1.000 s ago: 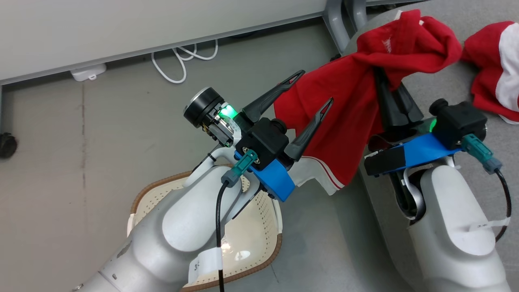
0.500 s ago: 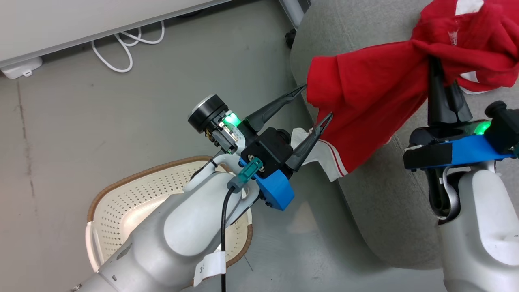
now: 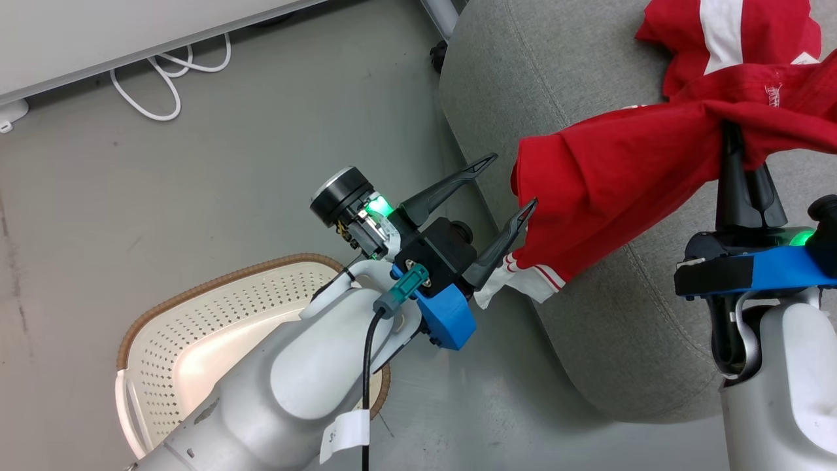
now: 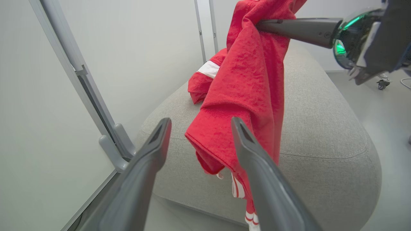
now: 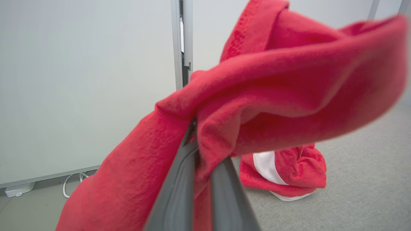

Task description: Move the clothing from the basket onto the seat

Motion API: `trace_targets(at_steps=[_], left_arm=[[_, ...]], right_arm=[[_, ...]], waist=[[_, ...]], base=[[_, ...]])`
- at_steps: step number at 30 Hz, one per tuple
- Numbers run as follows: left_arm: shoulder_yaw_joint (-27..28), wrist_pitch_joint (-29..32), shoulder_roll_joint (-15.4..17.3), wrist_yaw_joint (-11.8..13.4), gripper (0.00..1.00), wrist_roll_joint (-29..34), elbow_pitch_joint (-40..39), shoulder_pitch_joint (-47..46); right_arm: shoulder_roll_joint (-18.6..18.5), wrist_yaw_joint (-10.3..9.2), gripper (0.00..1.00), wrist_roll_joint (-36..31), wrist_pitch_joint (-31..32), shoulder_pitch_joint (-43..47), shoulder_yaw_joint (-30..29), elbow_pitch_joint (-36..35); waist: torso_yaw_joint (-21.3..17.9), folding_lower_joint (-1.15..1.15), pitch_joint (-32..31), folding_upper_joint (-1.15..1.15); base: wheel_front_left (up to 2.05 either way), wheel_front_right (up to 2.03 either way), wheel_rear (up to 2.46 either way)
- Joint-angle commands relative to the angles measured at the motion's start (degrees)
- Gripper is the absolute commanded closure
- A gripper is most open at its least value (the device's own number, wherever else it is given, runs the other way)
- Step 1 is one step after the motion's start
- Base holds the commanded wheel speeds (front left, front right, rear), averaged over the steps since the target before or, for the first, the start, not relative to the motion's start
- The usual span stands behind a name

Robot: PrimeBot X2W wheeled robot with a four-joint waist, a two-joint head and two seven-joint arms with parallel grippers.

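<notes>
Grey concrete floor (image 3: 196,196) runs beneath a large rounded seat in light grey woven fabric (image 3: 588,314), where a bright red garment with a broad white stripe (image 3: 719,33) already lies. The right gripper (image 3: 735,140) is clamped on a bunched fold of the second bright red garment with white red-striped cuffs (image 3: 614,176), holding it high so it hangs clear over the seat's edge. The left gripper (image 3: 513,180), spread wide and empty, hovers beside the hanging hem. Below its arm, the small cream-white perforated plastic basket with a brown rim (image 3: 229,278) shows no clothing.

A lab-like room: bare grey floor (image 3: 196,196), white partition panels (image 3: 98,33) (on metal frames (image 4: 94,99)), loose cable (image 3: 178,104).
</notes>
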Motion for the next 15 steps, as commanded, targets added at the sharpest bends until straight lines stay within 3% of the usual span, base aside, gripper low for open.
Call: trace_targets(at_steps=[1,15], left_arm=[[0.0,-0.4,-0.1,-0.2,0.00,-0.2,0.2,0.3],[0.3,-0.6,1.3,0.7,0.00,0.1,-0.5,-1.7]], right_arm=[[0.0,0.01,1.00,0.3,0.0,0.3,-0.1,-0.3],[-0.7,0.01,1.00,-0.9,0.0,-7.7,0.7,-3.3]], waist=[[0.0,0.00,-0.1,0.00],[0.7,0.00,2.6,0.00]], base=[[0.00,0.00,0.00],[0.00,0.00,0.00]])
